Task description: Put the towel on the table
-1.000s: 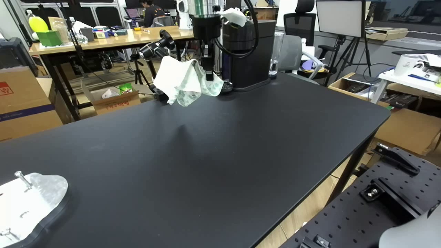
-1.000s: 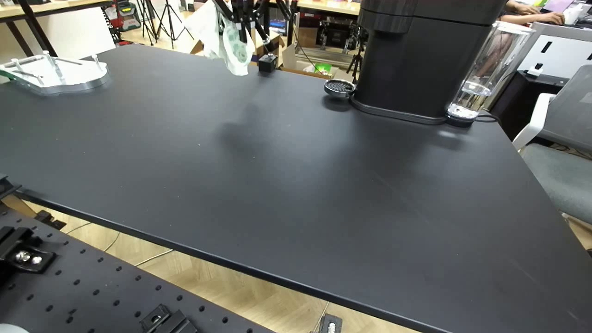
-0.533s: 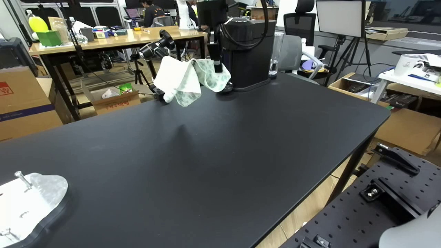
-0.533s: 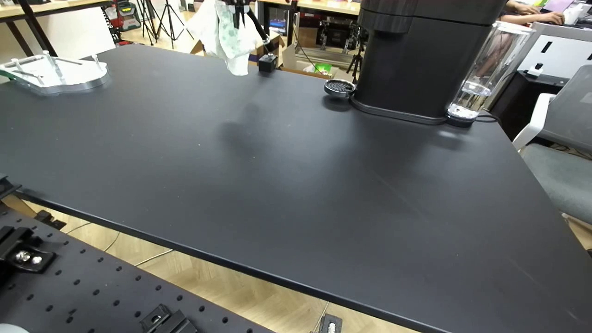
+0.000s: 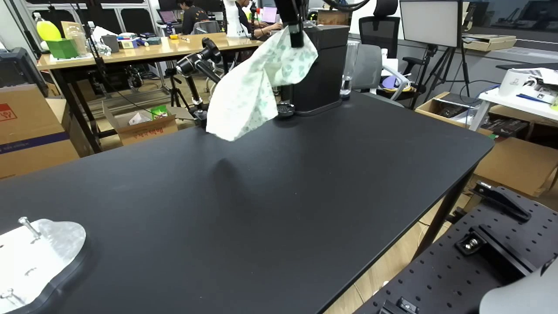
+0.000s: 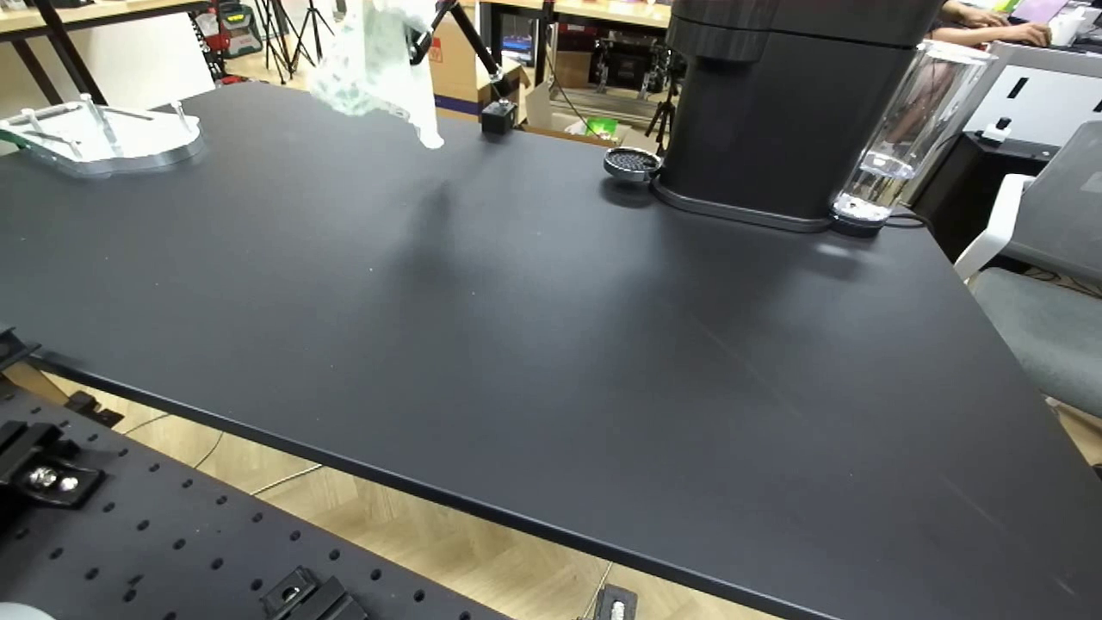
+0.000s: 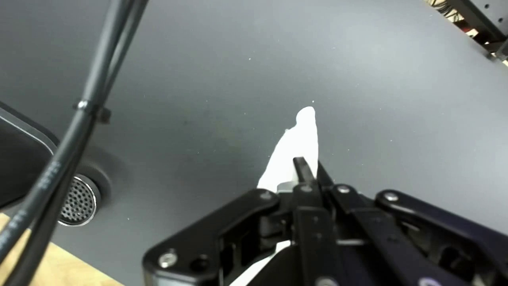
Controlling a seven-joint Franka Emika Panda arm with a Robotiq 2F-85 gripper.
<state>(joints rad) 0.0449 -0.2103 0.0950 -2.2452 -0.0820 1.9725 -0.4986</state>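
The towel (image 5: 257,87), white with pale green marks, hangs in the air over the far side of the black table (image 5: 305,196). It also hangs near the top edge of an exterior view (image 6: 379,60). My gripper (image 5: 297,42) pinches its upper right corner, and the rest droops down to the left. In the wrist view, the fingers of my gripper (image 7: 310,165) are close together with the overexposed towel (image 7: 293,147) at and beyond them. I cannot tell whether the towel still touches the black stand arm (image 5: 205,69) behind it.
A black machine (image 6: 775,120) with a clear tank (image 6: 895,138) and a round metal grate (image 6: 631,164) stands at the back. A metal plate with bolts (image 5: 48,253) lies on the table. The perforated base (image 5: 427,270) is beyond the table's front edge.
My gripper has risen and moved to the right in an exterior view, pulling the towel up with it. The towel has stretched out into a hanging drape, uncovering more of the stand arm.
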